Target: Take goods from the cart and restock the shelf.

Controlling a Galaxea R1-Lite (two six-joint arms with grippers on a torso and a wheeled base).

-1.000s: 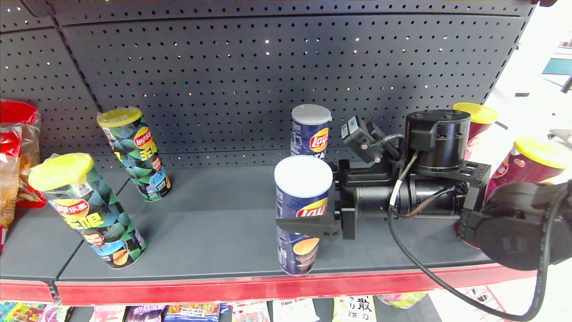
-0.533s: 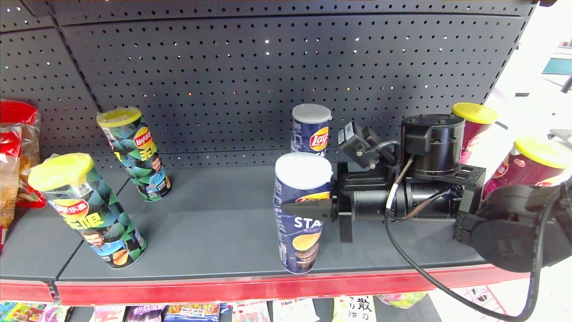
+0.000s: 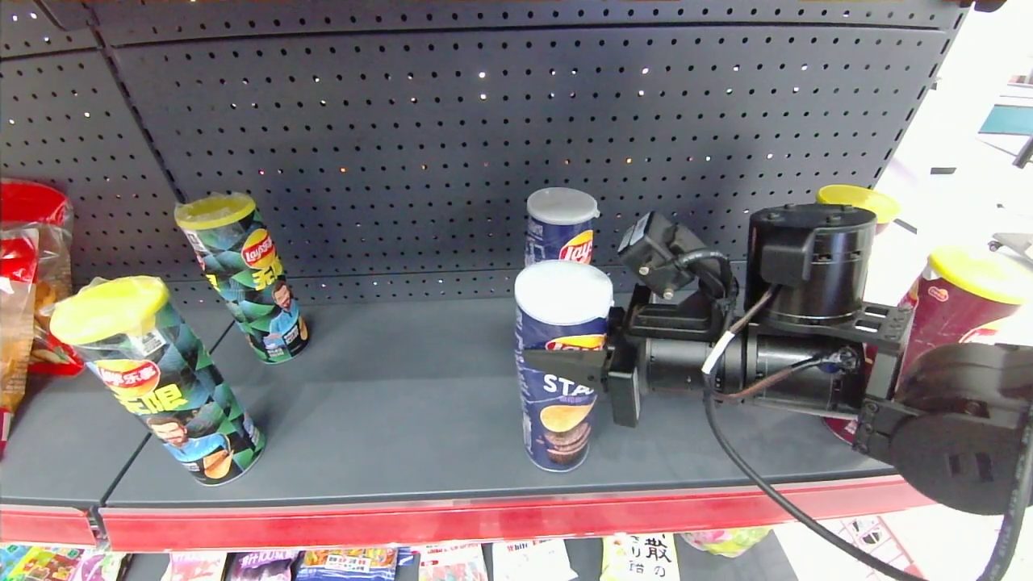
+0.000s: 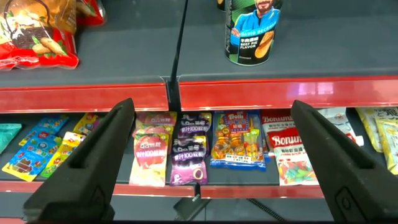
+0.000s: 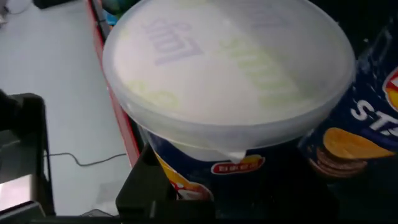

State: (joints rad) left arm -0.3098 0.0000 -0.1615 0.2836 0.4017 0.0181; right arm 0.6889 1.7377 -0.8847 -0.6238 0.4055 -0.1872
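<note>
Sliding the blue can [image 3: 558, 420] deeper onto the shelf [image 3: 387, 420], I keep my right end effector [image 3: 569, 355] clamped on it; release looks close.

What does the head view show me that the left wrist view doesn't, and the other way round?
Head view adds: the right gripper clamped on an upright blue can, a second blue can behind it, a rear green can, and maroon cans on the right.
Left wrist view adds: the left gripper, open, facing the row below the shelf.
Both: the front green can, the red shelf edge, and the snack packets beneath it.
</note>
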